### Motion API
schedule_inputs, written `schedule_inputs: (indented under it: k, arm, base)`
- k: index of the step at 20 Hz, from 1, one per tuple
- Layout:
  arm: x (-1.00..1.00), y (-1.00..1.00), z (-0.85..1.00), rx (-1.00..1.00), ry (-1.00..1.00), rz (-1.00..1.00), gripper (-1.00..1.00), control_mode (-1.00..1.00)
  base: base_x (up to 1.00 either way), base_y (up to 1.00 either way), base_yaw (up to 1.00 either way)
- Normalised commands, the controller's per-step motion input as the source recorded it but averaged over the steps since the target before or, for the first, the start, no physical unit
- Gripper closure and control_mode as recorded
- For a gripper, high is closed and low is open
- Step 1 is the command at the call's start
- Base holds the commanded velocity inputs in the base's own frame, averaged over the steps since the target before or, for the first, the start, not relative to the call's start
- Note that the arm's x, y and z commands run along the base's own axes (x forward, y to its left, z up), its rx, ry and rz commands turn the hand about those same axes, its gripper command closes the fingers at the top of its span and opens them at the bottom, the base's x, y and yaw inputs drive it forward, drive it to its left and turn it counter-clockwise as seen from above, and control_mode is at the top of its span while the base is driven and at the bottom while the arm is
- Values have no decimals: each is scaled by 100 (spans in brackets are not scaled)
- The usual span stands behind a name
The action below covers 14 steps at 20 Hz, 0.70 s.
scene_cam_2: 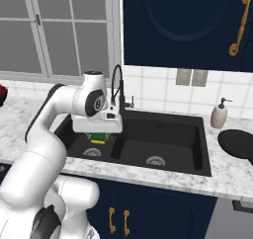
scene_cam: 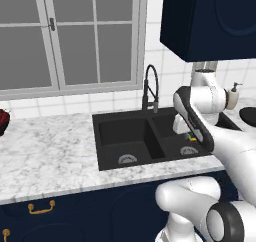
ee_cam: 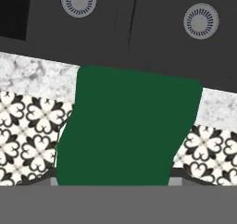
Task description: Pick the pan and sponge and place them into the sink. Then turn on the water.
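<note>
The two-finger gripper [scene_cam_2: 98,134] holds the small green-and-yellow rectangular sponge [scene_cam_2: 98,137] clamped above the matte black double-basin sink [scene_cam_2: 163,144], centre-left in the right base view; the round black pan [scene_cam_2: 237,143] sits at right.

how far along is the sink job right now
Nothing looks finished. The tool holds the sponge above the sink, near the divider between the basins, not yet set down. The pan sits on the counter beside the soap bottle. No water runs from the faucet.
</note>
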Motion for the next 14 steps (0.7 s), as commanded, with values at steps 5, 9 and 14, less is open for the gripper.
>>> schedule_inputs:
  k: [5, 9, 14]
  arm:
    - [98, -100, -35, 22, 14, -12, 100, -100]
    - [100, -100, -69, 22, 15, -9, 100, -100]
    - [100, -52, -86, 3, 9, -7, 100, -100]
  base:
    - [0, 0, 0]
    - [0, 0, 0]
    - [0, 0, 0]
